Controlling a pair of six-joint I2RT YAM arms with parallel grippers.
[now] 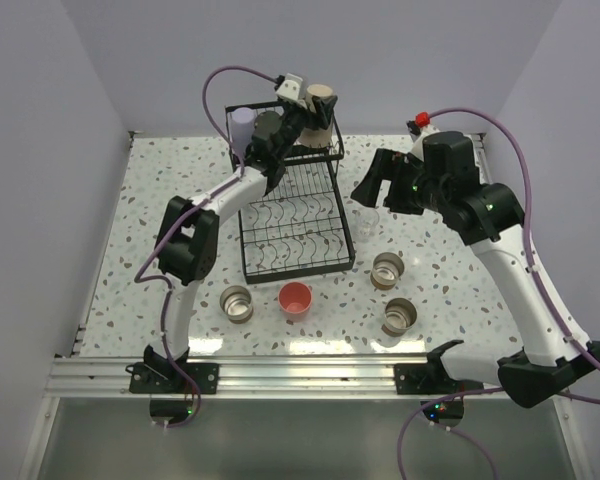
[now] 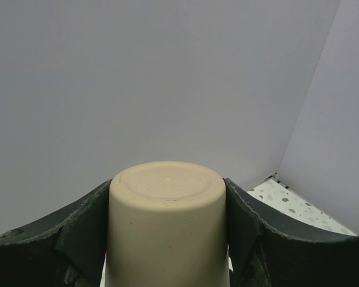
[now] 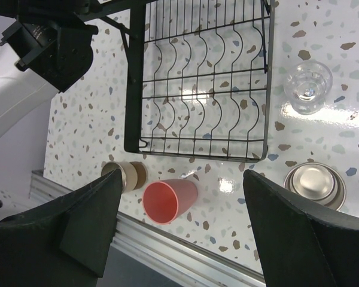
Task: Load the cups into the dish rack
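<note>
the left wrist view shows the left tool (image 2: 167, 191) clenched on the tall beige cup (image 2: 167, 233); from above it hangs at the 12 o'clock end of the dish rack (image 1: 295, 215), beside the lavender cup (image 1: 242, 122). the right tool (image 3: 182, 179) hangs released over the desk (image 3: 78, 137), with the clear glass (image 3: 307, 86) at the rack's 3 o'clock and the red-pink cup (image 3: 169, 200) at 6.

I see a matt, smooth beige cup (image 2: 167, 227), a black wire dish rack (image 3: 197, 89) on a glossy speckled table (image 3: 78, 131), a clear glass cup (image 3: 307, 86) and a shiny metal-lined short cup (image 3: 314, 182).
</note>
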